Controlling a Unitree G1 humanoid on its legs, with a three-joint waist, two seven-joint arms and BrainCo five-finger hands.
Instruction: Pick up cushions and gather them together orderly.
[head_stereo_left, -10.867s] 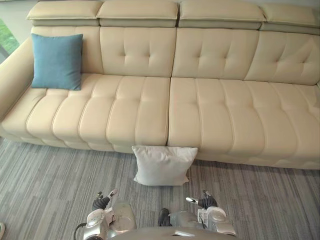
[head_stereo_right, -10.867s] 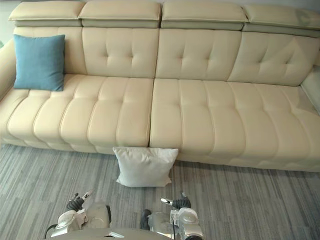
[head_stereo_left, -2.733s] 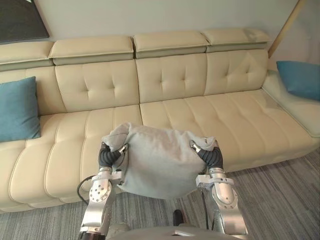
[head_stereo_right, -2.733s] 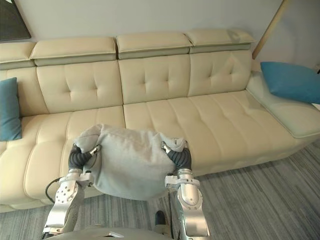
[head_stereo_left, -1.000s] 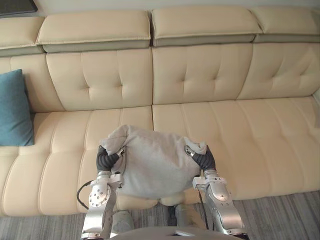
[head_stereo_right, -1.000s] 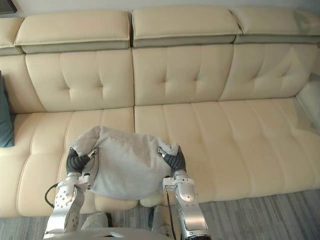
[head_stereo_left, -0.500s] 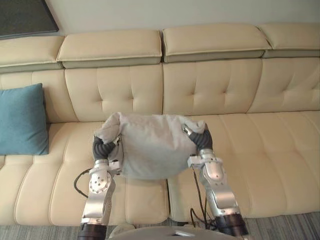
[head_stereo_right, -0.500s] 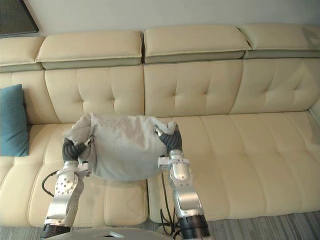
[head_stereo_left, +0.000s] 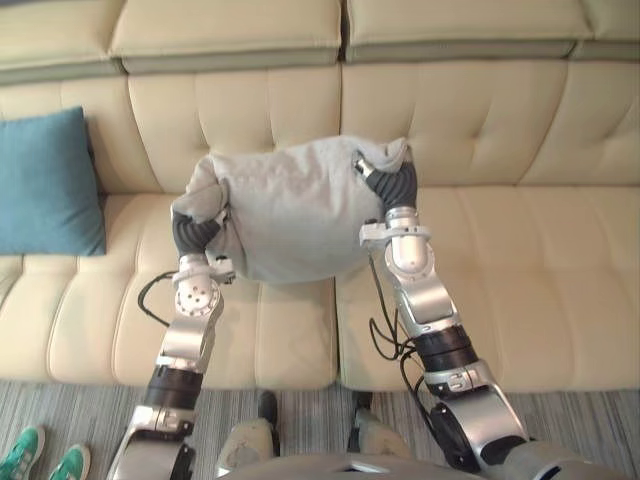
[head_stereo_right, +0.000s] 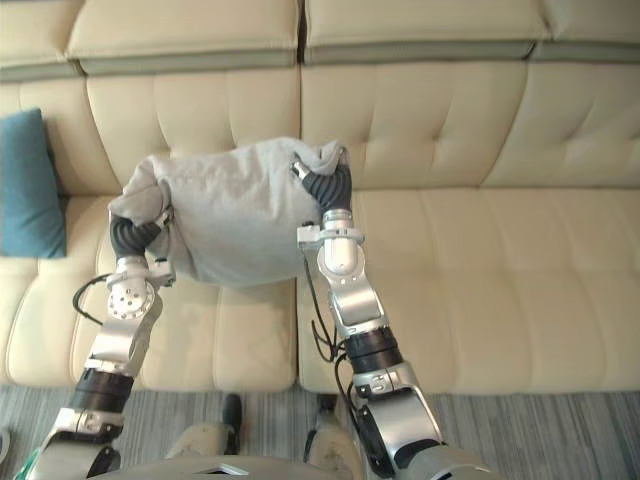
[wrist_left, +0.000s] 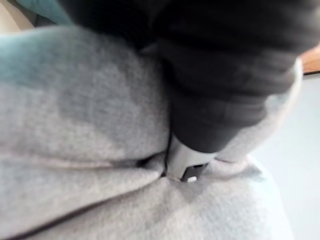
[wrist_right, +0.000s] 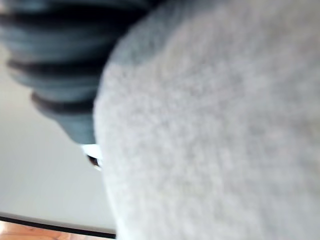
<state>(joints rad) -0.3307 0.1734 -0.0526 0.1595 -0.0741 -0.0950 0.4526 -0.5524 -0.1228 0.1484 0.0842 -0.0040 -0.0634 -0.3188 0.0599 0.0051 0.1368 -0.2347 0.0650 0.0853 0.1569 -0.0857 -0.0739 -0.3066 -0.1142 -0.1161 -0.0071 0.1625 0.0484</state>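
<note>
Mid-carry: holding grey cushion (head_stereo_left: 290, 215) up over sofa (head_stereo_left: 520, 250) seat, fingers of left hand (head_stereo_left: 195, 235) and right hand (head_stereo_left: 392, 185) clamped into its top corners. Next, prob. — carry on toward 12 o'clock, set down mid-seat against sofa back, well away from blue cushion (head_stereo_left: 50, 180).

The grey cushion (head_stereo_left: 290, 210) is matt woven cloth with a faintly fuzzy nap. The ribbed covers over my left hand (head_stereo_left: 192, 234) and right hand (head_stereo_left: 393, 184) look like dull dark rubber. The sofa (head_stereo_left: 520, 260) is smooth cream leather by its look, with a soft sheen; the blue cushion (head_stereo_left: 50, 185) is matt cloth, the carpet (head_stereo_left: 600, 425) coarse and matt.
</note>
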